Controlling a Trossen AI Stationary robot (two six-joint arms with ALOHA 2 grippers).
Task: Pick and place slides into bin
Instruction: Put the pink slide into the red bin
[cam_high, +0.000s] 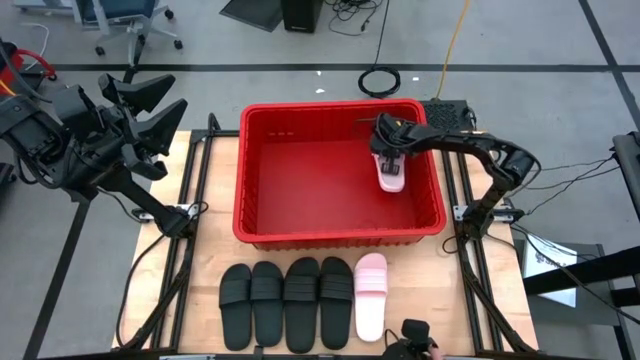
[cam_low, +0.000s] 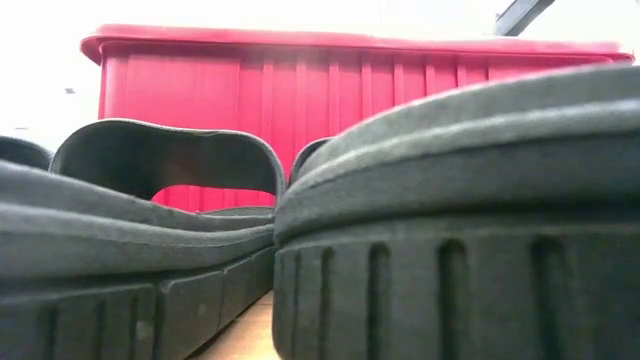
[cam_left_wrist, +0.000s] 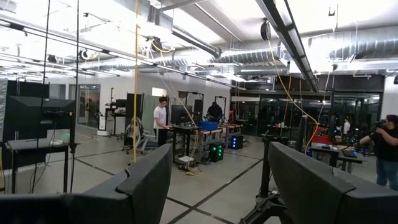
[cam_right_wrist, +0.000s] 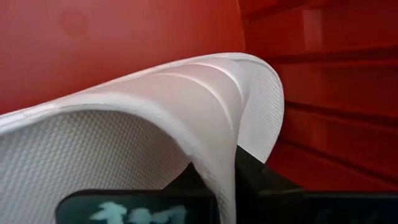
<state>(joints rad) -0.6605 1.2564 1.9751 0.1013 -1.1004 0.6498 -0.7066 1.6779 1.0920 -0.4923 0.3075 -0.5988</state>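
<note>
High view: the right gripper (cam_high: 388, 158) reaches over the right part of the large rectangular red plastic bin (cam_high: 258, 170), its jaws pinched shut on the strap of a pale pink open-toed slide sandal (cam_high: 391, 175), which sits inside the bin's walls near the right wall. On the wooden table (cam_high: 210, 260) in front of the bin lie four matte black slide sandals (cam_high: 286, 303) side by side, with a second pale pink slide sandal (cam_high: 370, 296) just to their right. The left gripper (cam_high: 145, 100) is raised off the table's left edge, well apart from the sandals, jaws spread wide and holding nothing.

Low view: ribbed black soles (cam_low: 450, 220) fill the foreground; the bin's red ribbed wall (cam_low: 300, 90) stands behind them.

Left wrist view: the two dark fingers (cam_left_wrist: 146, 180) stand wide apart, the room showing between them.

Right wrist view: the pink sandal's wide strap (cam_right_wrist: 186, 106) arches directly over the closed jaws, red bin wall (cam_right_wrist: 93, 43) behind.
</note>
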